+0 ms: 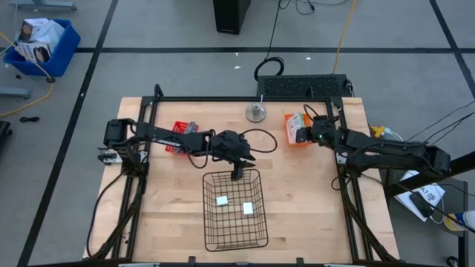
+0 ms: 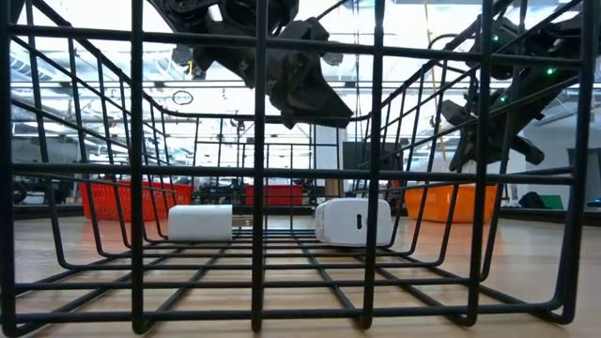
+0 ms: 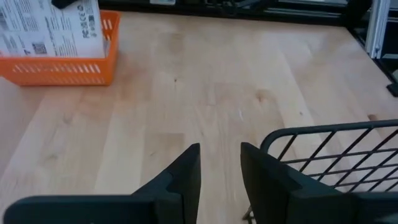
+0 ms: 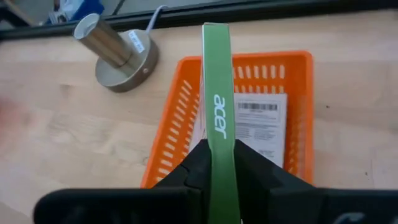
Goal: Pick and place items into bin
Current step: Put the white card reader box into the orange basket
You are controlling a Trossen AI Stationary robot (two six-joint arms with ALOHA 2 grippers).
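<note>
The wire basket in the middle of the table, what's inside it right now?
Two small white blocks lie on the floor of the wire basket, apart from each other. Nothing else shows inside; the left gripper covers only its far rim.

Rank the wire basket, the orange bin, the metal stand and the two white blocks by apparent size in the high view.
1. Wire basket
2. Orange bin
3. Metal stand
4. The two white blocks, which look about equal to each other

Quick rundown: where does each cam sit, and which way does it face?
High: overhead, straight down; both arms, wire basket.
Low: table height, through the basket wires; two white blocks, arms above.
Left wrist: past left gripper, open, at the basket rim.
Right wrist: right gripper shut on green Acer box over orange bin.
Shared: orange bin.
</note>
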